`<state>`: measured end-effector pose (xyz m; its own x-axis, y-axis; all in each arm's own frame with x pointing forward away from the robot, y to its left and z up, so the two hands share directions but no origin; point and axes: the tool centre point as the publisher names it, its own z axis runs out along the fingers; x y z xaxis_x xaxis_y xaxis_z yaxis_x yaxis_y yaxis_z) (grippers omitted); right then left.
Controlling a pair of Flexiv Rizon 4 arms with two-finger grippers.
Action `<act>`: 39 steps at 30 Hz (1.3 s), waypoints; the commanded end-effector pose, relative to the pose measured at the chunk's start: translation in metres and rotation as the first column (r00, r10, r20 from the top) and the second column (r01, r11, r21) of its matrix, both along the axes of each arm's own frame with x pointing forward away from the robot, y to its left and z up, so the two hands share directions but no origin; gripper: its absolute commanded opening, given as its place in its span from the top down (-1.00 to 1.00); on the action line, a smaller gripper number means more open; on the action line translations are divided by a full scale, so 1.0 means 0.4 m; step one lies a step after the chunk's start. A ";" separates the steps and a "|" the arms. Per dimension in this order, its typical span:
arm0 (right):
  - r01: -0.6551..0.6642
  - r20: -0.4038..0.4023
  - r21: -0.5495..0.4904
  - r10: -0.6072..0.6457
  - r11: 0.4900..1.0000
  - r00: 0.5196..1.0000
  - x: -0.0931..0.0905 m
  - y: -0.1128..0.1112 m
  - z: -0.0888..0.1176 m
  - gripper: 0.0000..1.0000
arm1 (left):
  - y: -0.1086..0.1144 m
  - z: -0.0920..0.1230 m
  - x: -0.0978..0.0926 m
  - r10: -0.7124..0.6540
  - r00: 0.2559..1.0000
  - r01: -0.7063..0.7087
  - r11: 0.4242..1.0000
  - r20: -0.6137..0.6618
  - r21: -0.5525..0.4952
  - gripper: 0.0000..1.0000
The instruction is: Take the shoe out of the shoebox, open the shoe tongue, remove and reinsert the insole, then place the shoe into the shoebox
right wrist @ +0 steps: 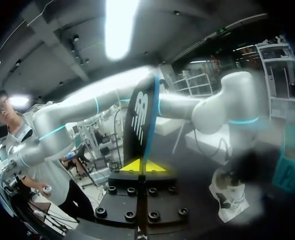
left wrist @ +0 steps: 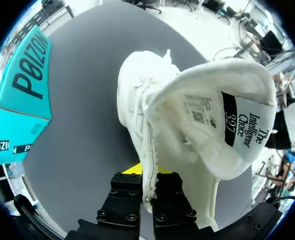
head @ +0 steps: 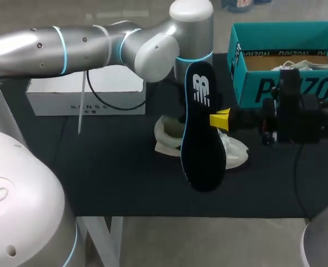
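Shoe (head: pixel 167 136) rests on the tabletop (head: pixel 108 172), left fingers (left wrist: pixel 122 200) clamped on its upper edge, right fingers (right wrist: pixel 130 166) clamped on the extracted insole (head: pixel 203 139) above it; next move likely requires toe-first reinsertion through the opened collar.

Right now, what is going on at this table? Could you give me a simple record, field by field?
Left gripper: shut on the white shoe at the edge of its opening
Right gripper: shut on the dark insole, held upright, out of the shoe
Shoe: resting on the black table, outside the box
Tongue: folded open, label showing
Shoebox: teal, open, at the table's far right
White box: at the table's far left
Stage: insole removed, not yet reinserted
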<state>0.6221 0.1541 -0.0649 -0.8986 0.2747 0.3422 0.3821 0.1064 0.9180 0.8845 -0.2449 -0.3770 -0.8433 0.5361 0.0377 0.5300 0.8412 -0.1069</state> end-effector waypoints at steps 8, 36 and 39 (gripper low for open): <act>0.139 0.021 -0.052 -0.138 0.989 0.990 -0.021 0.008 0.008 1.00 | 0.015 0.042 0.035 -0.244 0.968 0.246 0.969 -0.064 0.032 1.00; 0.139 0.021 -0.052 -0.138 0.989 0.990 -0.021 0.008 0.008 1.00 | -0.027 0.085 0.081 -0.894 0.227 0.973 0.198 -0.386 0.114 1.00; 0.139 0.021 -0.052 -0.138 0.989 0.990 -0.021 0.008 0.008 1.00 | -0.023 0.083 0.083 -0.895 0.235 0.971 0.202 -0.378 0.125 1.00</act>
